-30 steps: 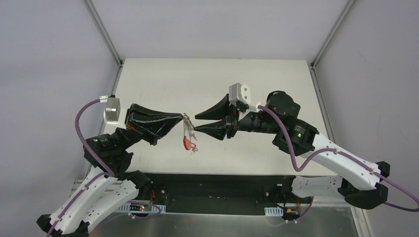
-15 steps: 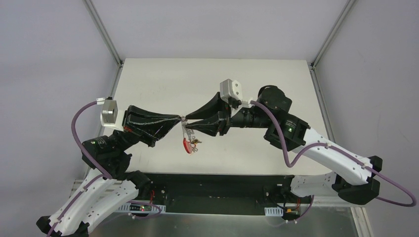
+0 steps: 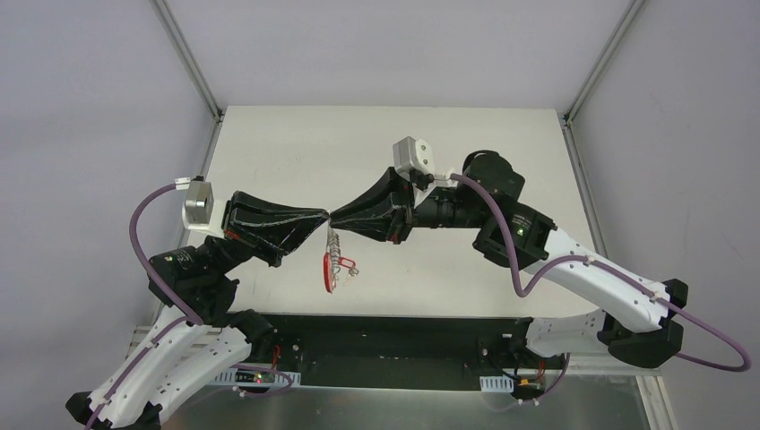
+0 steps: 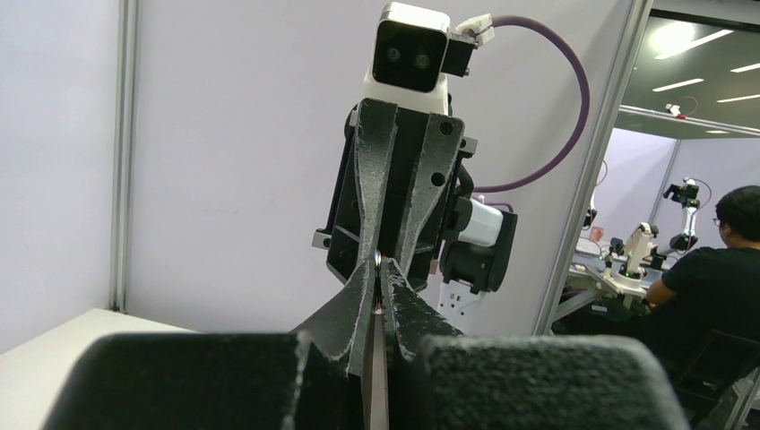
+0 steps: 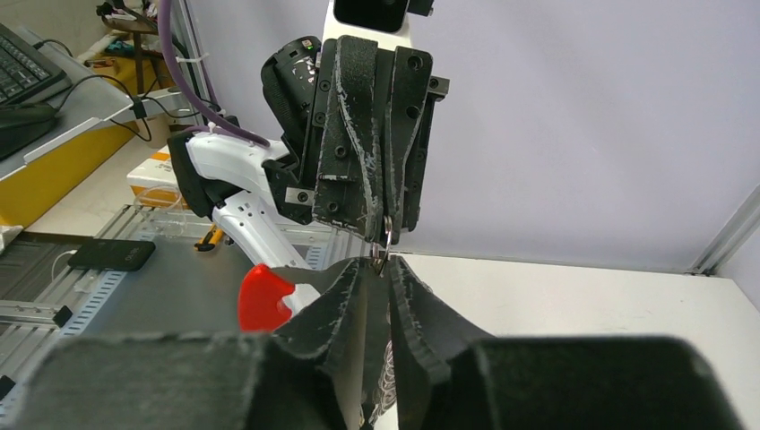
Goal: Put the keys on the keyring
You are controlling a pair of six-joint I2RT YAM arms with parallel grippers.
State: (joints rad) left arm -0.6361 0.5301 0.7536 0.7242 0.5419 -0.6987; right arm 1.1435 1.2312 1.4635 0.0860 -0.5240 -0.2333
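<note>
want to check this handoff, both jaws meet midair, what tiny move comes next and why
Probably a last bit of closing of the right gripper on the keyring, so the left gripper can open and let go: they meet at that ring tip to tip, the left jaws shut and the right nearly so, with the keys dangling below.

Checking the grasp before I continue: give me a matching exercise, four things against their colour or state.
Things:
1. left hand
2. right hand
3. keys
4. red loop

States:
a. silvery, hanging just under the meeting fingertips
b. red, at the hanging bunch's lower end
c. closing on the keyring, coming in from the top view's right
d. shut on the keyring, coming in from the top view's left

Pairs: 1-d; 2-c; 3-a; 4-b
</note>
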